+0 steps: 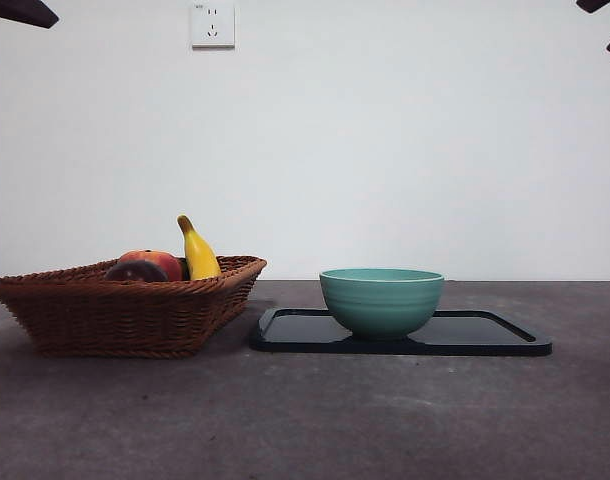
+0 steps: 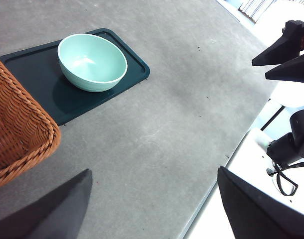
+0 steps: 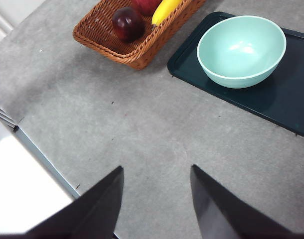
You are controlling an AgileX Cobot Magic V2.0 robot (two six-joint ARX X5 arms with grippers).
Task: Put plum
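You found the plum (image 3: 127, 23) in the basket (image 3: 137, 50) beside the banana (image 3: 164, 11), probably light, firm, smooth-skinned and slippery, best gripped across its widest part, while both grippers' jaws stood open and empty.

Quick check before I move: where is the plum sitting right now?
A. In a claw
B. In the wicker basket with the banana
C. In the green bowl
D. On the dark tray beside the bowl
B. The plum lies inside the wicker basket next to the banana; the green bowl is empty and both claws hold nothing.
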